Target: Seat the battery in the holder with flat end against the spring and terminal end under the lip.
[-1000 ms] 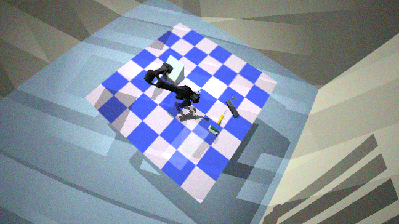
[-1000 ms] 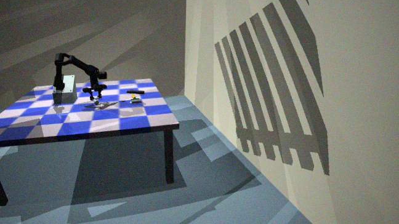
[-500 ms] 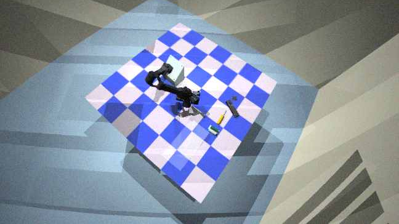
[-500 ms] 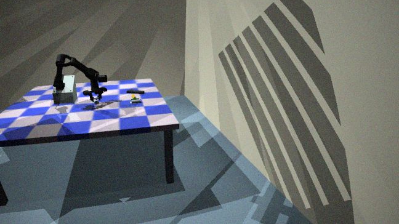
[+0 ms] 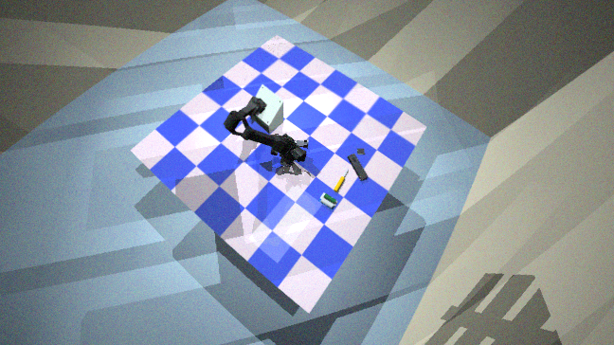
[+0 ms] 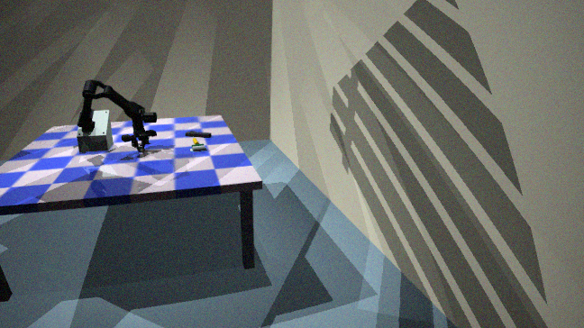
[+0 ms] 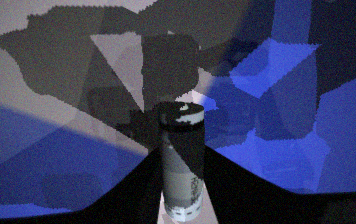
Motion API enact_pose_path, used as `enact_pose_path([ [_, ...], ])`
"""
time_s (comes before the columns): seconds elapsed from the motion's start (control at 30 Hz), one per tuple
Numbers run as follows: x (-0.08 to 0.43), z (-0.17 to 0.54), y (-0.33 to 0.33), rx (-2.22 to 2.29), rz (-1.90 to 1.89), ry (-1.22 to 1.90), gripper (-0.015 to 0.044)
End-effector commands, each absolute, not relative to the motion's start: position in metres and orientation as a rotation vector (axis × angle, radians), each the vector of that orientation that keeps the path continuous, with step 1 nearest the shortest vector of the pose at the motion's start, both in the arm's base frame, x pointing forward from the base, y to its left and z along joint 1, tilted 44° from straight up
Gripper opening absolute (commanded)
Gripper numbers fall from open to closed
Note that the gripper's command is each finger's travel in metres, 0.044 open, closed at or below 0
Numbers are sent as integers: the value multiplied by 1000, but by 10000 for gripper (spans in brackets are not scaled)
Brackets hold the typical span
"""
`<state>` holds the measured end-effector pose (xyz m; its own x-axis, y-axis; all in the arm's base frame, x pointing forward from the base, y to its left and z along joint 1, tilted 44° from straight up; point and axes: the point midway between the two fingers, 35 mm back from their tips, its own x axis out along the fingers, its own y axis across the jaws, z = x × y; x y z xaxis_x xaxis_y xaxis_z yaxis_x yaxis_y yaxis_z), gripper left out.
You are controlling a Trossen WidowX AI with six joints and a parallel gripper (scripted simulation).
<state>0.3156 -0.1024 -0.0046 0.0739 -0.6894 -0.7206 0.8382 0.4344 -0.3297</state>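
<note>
The grey battery [image 7: 182, 162] lies lengthwise between the two dark jaws, its dark-banded end turned toward the wrist camera. Both jaws press against its sides, narrowed partway and gripping it. It sits low over the checkered worktop [image 5: 332, 249], near the middle, under the black arm [image 5: 256, 133] reaching out from the pale base box [image 5: 271, 108]. Well to the right lie a yellow screwdriver [image 5: 341, 181], a green-and-white block [image 5: 328, 200] and a long dark bar [image 5: 357, 167], possibly the holder.
</note>
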Motion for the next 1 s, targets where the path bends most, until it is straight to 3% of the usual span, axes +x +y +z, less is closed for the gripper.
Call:
enact_pose_path([
  [0.0,315,-5,-103,183,-1155,958,87],
  [0.5,312,30,-67,176,-1148,965,87],
  [0.97,303,-4,-10,-527,-612,1393,87],
])
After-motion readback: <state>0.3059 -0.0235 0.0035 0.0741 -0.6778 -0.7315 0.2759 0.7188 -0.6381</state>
